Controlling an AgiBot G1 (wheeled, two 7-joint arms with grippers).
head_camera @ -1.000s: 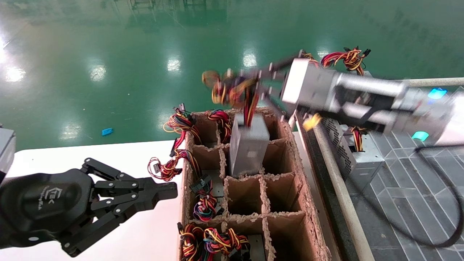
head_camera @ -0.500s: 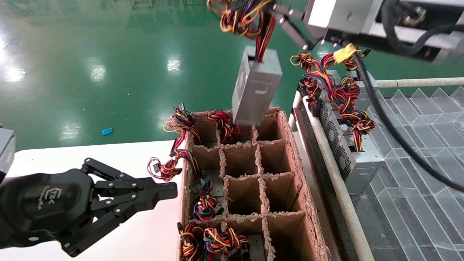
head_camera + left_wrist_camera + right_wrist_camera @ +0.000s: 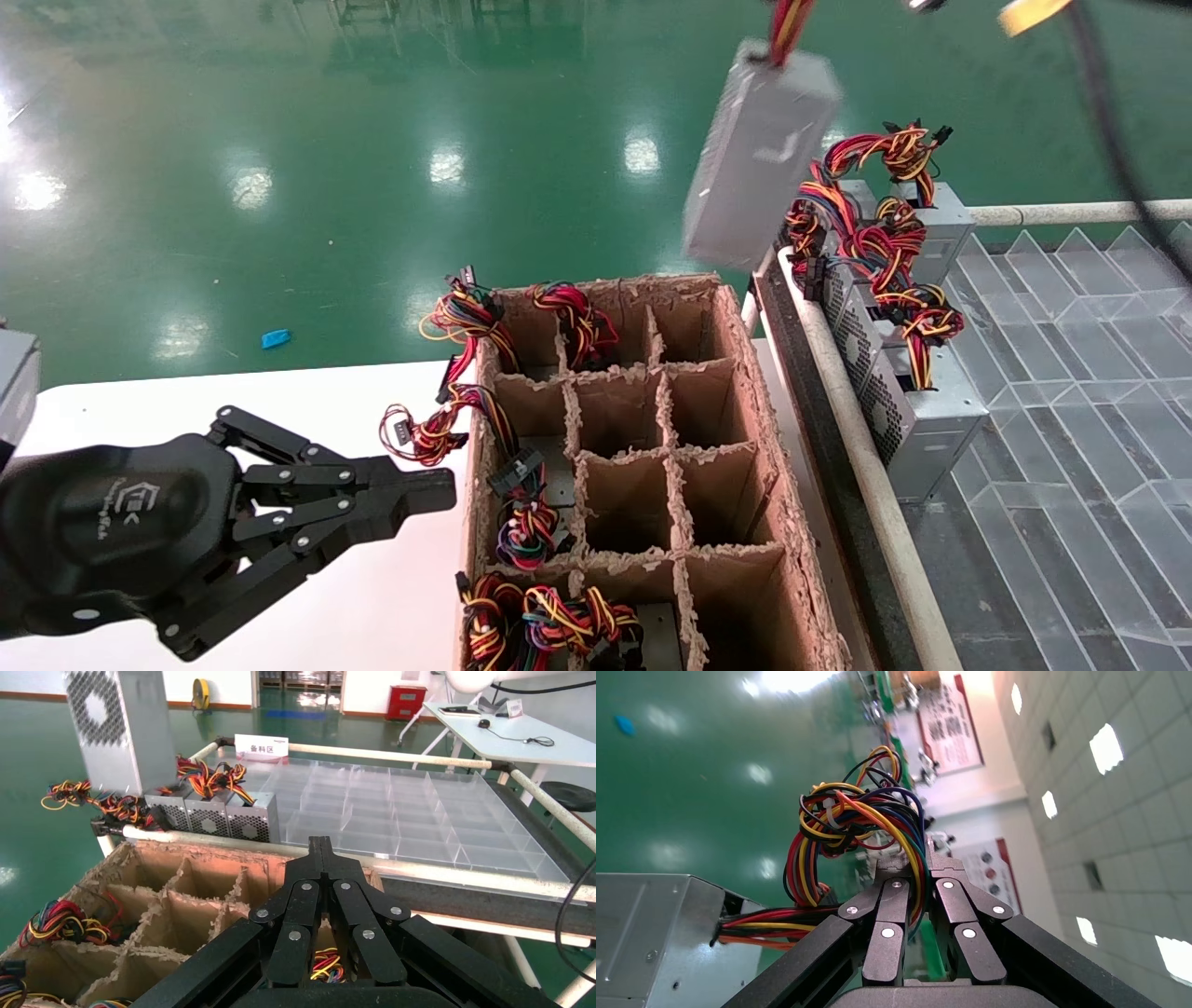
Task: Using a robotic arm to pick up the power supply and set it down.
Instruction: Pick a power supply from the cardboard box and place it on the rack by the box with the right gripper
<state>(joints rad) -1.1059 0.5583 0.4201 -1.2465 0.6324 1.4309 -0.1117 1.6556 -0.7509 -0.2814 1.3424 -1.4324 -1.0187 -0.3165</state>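
Head view: the power supply (image 3: pixel 759 154) hangs by its wires, long axis near vertical and tilted, above the gap between the box (image 3: pixel 643 447) and the tray (image 3: pixel 1071 373). The right wrist view alone shows the right gripper (image 3: pixel 916 881) clamped on the wires (image 3: pixel 856 832). The left gripper (image 3: pixel 424 489) is parked, fingers together.

The power supply (image 3: pixel 756 158) hangs above the divided carton's (image 3: pixel 643 466) far right corner.

Glossy green floor (image 3: pixel 279 140) mirrors ceiling lights; white counter (image 3: pixel 279 401) in front; another white table (image 3: pixel 520 738) stands farther off.
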